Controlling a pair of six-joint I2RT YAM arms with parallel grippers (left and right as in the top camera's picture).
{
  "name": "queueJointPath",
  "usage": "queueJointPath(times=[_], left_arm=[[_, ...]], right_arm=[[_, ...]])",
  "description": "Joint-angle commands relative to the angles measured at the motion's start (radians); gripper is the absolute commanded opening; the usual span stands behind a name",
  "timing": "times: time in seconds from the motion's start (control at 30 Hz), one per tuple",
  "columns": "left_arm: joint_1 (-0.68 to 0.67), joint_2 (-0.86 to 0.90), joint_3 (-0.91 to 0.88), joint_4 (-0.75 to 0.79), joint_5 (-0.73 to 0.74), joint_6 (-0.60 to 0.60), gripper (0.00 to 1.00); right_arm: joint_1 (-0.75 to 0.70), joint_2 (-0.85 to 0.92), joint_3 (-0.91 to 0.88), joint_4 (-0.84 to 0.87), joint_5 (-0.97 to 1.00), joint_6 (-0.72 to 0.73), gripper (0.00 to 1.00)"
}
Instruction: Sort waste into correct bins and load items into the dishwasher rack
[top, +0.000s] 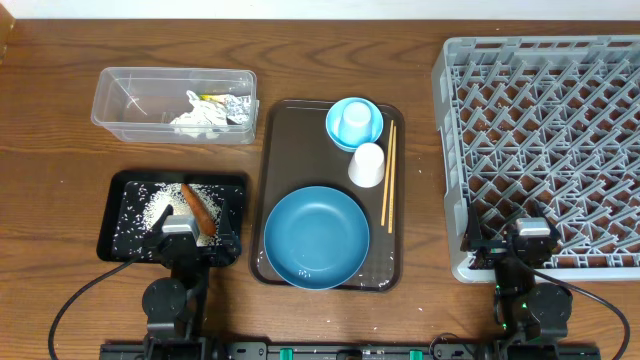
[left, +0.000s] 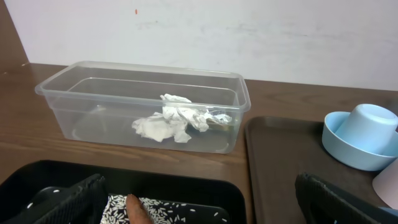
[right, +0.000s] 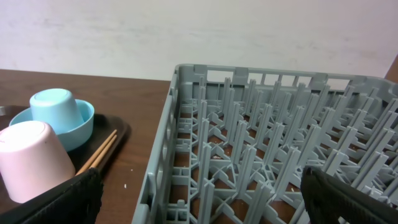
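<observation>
Both tools stand spread wide and hold nothing. The left tool (left: 205, 202) hangs over the 6 o'clock edge of the shallow black tray (top: 112, 232), which sits toward 8 o'clock on the counter (top: 60, 150). White rice grains (top: 148, 212) are scattered in that tray, and the small orange carrot (top: 197, 208) lies slanted among them. At 12 o'clock from the black tray is the clear plastic tub (top: 120, 100), holding the crumpled white tissue (left: 171, 121), with the foil wrapper (top: 232, 108) just beside it at 3 o'clock. In the middle of the counter lies the dark brown serving tray (top: 290, 150). The dark-blue plate (top: 316, 238) fills its 6 o'clock half. The light-blue bowl (top: 372, 130) sits at its 1 o'clock corner with a light-blue cup (right: 55, 109) upside down inside it. The white cup (top: 367, 165) stands inverted at 6 o'clock of the bowl, and the wooden chopsticks (top: 388, 175) lie along the tray's 3 o'clock rim. The grey dishwasher rack (top: 545, 140) takes the counter's 3 o'clock side, nothing in it, and the right tool (right: 202, 199) hovers at its 7 o'clock corner.
</observation>
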Motion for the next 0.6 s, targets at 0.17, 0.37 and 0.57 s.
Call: queueJointPath(times=[0.17, 0.37, 0.57], left_arm=[[0.005, -0.007, -0.032, -0.008, -0.015, -0.001, 0.98], [0.005, -0.007, -0.032, -0.008, -0.015, -0.001, 0.98], [0.005, -0.007, -0.032, -0.008, -0.015, -0.002, 0.98]], right_arm=[[-0.008, -0.004, -0.002, -0.004, -0.004, 0.002, 0.99], [-0.008, -0.004, -0.002, -0.004, -0.004, 0.002, 0.99], [-0.007, -0.004, -0.002, 0.169, -0.343, 0.405, 0.99]])
